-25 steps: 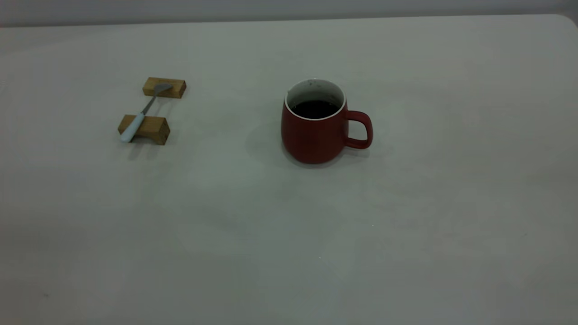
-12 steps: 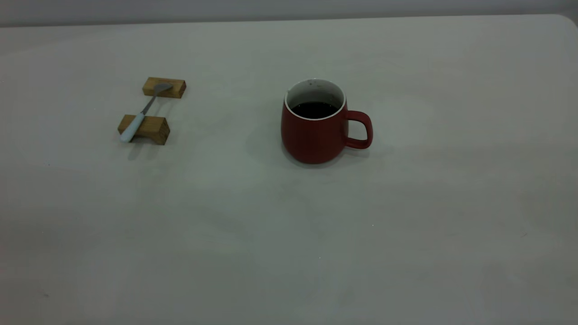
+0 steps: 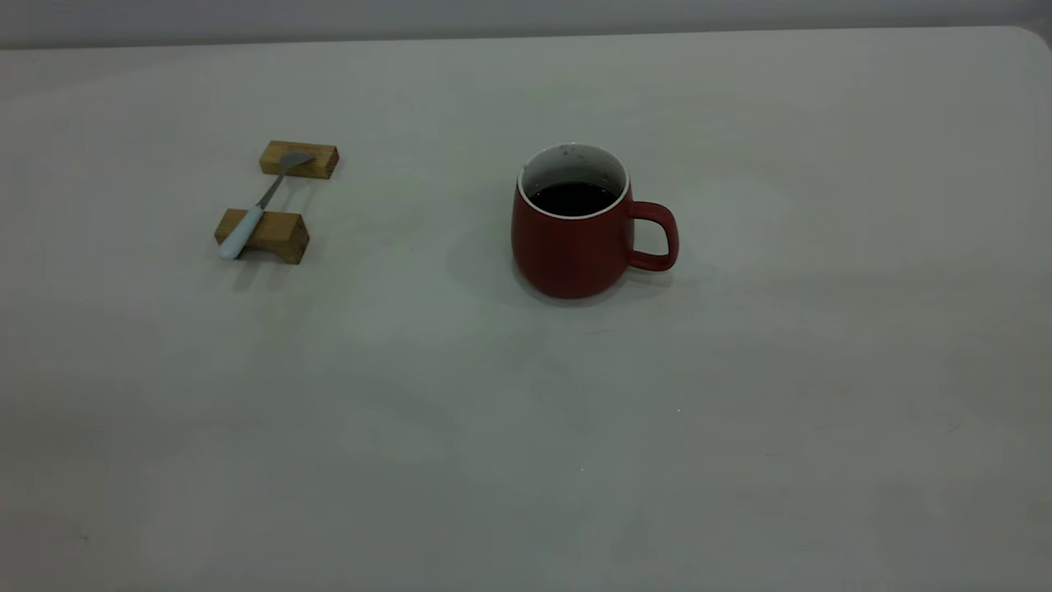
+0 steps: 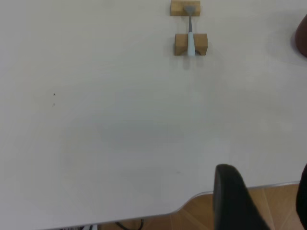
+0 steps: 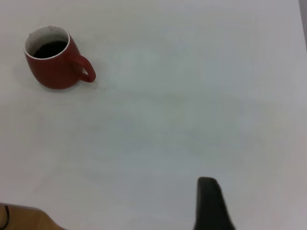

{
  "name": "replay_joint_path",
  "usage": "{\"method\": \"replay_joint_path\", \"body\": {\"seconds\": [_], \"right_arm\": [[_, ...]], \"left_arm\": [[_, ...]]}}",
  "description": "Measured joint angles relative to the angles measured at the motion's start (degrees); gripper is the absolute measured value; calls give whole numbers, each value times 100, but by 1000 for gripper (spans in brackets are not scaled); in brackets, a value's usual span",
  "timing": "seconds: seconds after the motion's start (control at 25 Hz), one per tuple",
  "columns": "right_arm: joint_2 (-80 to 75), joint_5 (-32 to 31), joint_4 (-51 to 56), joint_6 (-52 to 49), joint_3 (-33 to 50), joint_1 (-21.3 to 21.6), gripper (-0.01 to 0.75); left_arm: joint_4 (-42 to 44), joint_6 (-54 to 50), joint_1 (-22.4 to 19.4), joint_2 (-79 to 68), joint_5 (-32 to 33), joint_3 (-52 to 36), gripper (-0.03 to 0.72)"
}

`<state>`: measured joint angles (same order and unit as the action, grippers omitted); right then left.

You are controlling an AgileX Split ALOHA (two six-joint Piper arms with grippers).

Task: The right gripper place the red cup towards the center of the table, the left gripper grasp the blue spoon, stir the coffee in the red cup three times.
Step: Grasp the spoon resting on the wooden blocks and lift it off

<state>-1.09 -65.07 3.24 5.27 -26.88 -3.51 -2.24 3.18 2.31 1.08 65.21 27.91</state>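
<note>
1. One left gripper hangs over the near table edge, seen only in its wrist view, fingers apart.
2. One right gripper: one finger visible, spread unclear.
3. One red cup of coffee stands mid-table.
4. One blue spoon bridges two wooden blocks, toward the left edge.

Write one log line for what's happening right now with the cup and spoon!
red cup: upright on table, coffee inside | blue spoon: resting across two wooden blocks, untouched | left gripper: away at table edge | right gripper: away from cup
</note>
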Motion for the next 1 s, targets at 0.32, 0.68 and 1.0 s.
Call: {"method": "replay_joint_path", "body": {"seconds": [0.32, 0.68, 1.0], "right_arm": [[0, 0, 0, 0, 0, 0, 319], [0, 0, 0, 0, 0, 0, 212], [0, 0, 0, 0, 0, 0, 212]], "left_arm": [[0, 0, 0, 0, 0, 0, 400], [224, -264, 0, -568, -330, 167, 503], [395, -595, -4, -4141, -2217, 666, 675]]}}
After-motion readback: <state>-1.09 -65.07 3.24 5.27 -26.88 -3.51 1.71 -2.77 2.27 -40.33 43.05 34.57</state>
